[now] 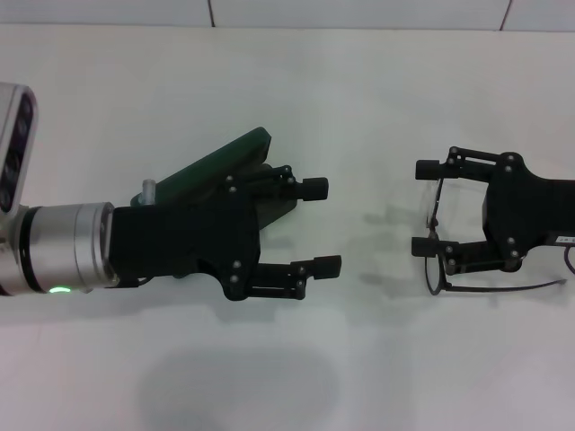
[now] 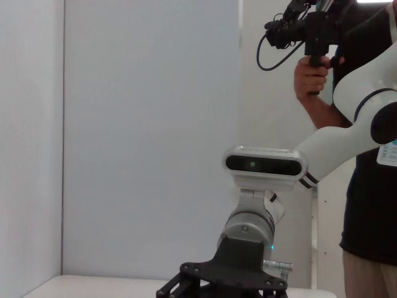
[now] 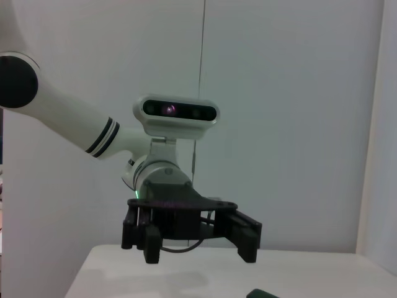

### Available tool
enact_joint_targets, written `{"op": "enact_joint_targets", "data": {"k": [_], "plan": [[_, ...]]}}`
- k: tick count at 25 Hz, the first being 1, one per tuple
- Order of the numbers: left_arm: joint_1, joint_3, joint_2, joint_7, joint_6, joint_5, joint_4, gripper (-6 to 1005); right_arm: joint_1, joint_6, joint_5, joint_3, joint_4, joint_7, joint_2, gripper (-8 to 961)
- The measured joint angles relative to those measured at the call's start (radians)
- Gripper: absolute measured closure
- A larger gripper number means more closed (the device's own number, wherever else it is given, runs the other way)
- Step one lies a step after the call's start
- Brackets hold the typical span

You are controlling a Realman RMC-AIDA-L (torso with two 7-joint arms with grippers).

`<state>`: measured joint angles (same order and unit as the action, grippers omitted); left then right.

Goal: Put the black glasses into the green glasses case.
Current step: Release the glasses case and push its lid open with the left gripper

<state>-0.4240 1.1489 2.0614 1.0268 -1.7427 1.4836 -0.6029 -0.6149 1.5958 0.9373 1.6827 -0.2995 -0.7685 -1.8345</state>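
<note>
Glasses-fetching underway: right gripper (image 1: 428,207), jaws spread, hovers over the black glasses (image 1: 437,256) at 3 o'clock, while the left gripper (image 1: 322,226), also spread, shadows the green glasses case (image 1: 216,162); moving the left gripper back to the case seems next.

You are looking at a robotics laboratory or test cell. A plain white tabletop (image 1: 287,81) is enclosed by bare white partition panels (image 2: 149,124). Two white robot arms (image 3: 68,118) carry wrist-mounted cameras (image 2: 265,164). A person (image 2: 366,205) stands beside the enclosure holding a handheld camera rig (image 2: 304,28) with a cable.
</note>
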Motion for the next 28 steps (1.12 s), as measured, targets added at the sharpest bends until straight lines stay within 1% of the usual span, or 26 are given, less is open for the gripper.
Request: {"op": "enact_joint_targets", "data": {"k": [9,11,14,15,16,18,20,22,23,25,26,28], "plan": [[0.022,-0.011,0.0,-0.001,-0.001,-0.006,0.0,183,0.001,-0.008,0.012,0.0,-0.011,0.0,-0.01,112],[0.025,-0.053,0.007,0.004,-0.001,-0.009,0.0,184,-0.001,-0.014,0.014,0.0,-0.012,0.0,-0.011,112],[0.015,-0.144,0.018,0.052,0.007,-0.009,-0.002,184,-0.003,-0.022,0.015,0.0,-0.012,0.0,-0.012,112],[0.006,-0.165,0.016,0.082,0.023,-0.005,-0.006,184,-0.003,-0.023,0.015,0.0,-0.012,0.0,-0.012,112],[-0.005,-0.179,0.009,0.126,0.051,0.001,-0.015,184,-0.002,-0.023,0.015,0.0,-0.012,0.0,-0.013,112],[-0.031,-0.186,-0.013,0.242,0.13,0.028,-0.047,185,0.002,-0.024,0.015,0.0,-0.012,0.0,-0.013,112],[-0.065,-0.183,-0.041,0.406,0.228,0.118,-0.115,185,0.006,-0.024,0.015,0.0,-0.012,0.0,-0.013,112],[-0.09,-0.183,-0.053,0.547,0.293,0.244,-0.176,185,0.013,-0.024,0.015,0.0,-0.012,0.0,-0.012,113],[-0.107,-0.184,-0.055,0.633,0.327,0.349,-0.225,185,0.014,-0.024,0.015,0.0,-0.012,0.0,-0.012,113],[-0.123,-0.186,-0.048,0.739,0.352,0.489,-0.291,186,0.017,-0.024,0.015,0.0,-0.012,0.0,-0.011,113],[-0.13,-0.187,-0.039,0.785,0.358,0.562,-0.328,186,0.018,-0.025,0.015,0.0,-0.012,0.0,-0.01,113],[-0.135,-0.187,-0.018,0.84,0.361,0.661,-0.38,186,0.019,-0.028,0.015,0.0,-0.012,0.0,-0.01,113]]}}
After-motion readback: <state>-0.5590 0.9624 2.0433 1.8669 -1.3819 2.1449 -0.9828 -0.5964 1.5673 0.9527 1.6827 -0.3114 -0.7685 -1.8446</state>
